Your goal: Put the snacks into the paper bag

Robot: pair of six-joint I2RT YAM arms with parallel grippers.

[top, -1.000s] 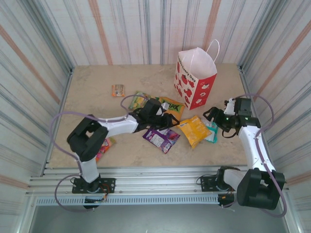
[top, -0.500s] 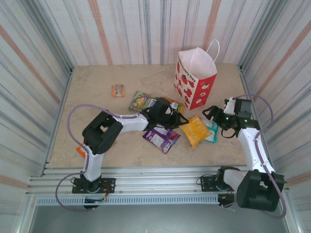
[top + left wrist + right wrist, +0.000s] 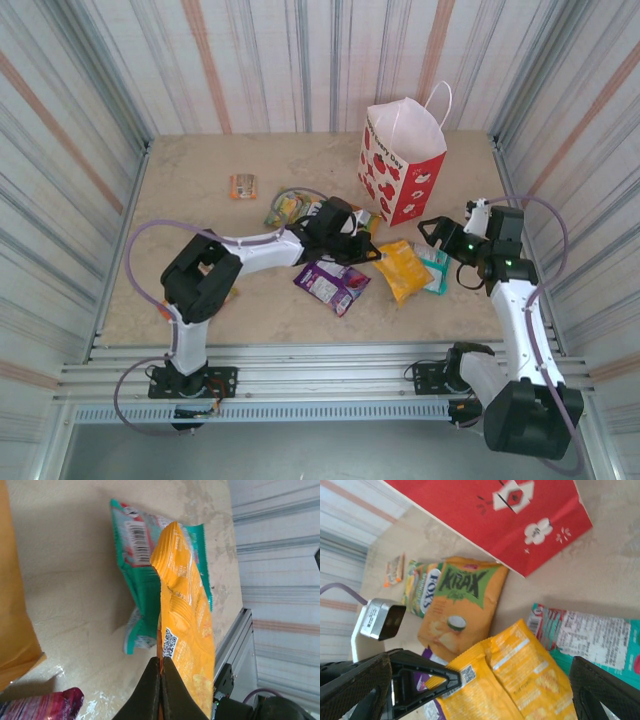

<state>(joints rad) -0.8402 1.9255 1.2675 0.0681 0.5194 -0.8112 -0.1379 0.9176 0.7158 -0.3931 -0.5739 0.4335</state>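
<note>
Pinching a corner of the yellow packet (image 3: 186, 630), the left gripper (image 3: 161, 669) was mid-pickup, next needing a lift toward the paper bag (image 3: 402, 165) at twelve o'clock; the right gripper (image 3: 480, 677) hung spread.

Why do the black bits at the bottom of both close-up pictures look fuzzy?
Left wrist view: the left gripper is too near the lens, hence soft; the yellow packet is crisp. Right wrist view: the right gripper has fingers blurred likewise. Top view: sharp throughout.

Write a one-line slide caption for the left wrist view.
Left fingers shut on the yellow packet's edge, the packet overlapping a teal packet on the tan table.
</note>
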